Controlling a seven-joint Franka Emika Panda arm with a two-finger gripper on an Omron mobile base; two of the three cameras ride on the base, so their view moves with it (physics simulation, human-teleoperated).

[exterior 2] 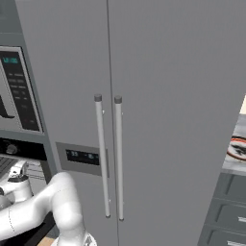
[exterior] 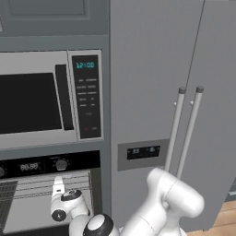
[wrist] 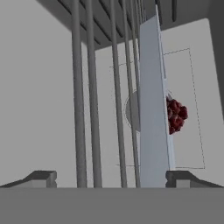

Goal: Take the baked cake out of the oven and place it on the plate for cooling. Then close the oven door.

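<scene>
The oven [exterior: 46, 165] is the black unit with knobs and a small display, and its cavity stands open. My gripper [exterior: 58, 184] reaches into that cavity, level with the wire rack [exterior: 7, 198]. In the hand view my gripper [wrist: 111, 178] is open, with rack bars [wrist: 85, 96] and the pale grey-blue baking tray [wrist: 151, 113] seen edge-on between its tips. The baked cake [wrist: 176, 116], a dark reddish lump, sits on the far side of the tray, apart from the fingers. The plate [exterior 2: 237, 148] rests on a counter at the far right. The oven door is folded down open.
A silver-framed microwave [exterior: 41, 99] with a keypad sits directly above the oven. To the right stands a tall grey fridge [exterior 2: 144, 96] with two vertical bar handles [exterior 2: 108, 153]. Grey drawers [exterior 2: 230, 216] lie under the plate's counter.
</scene>
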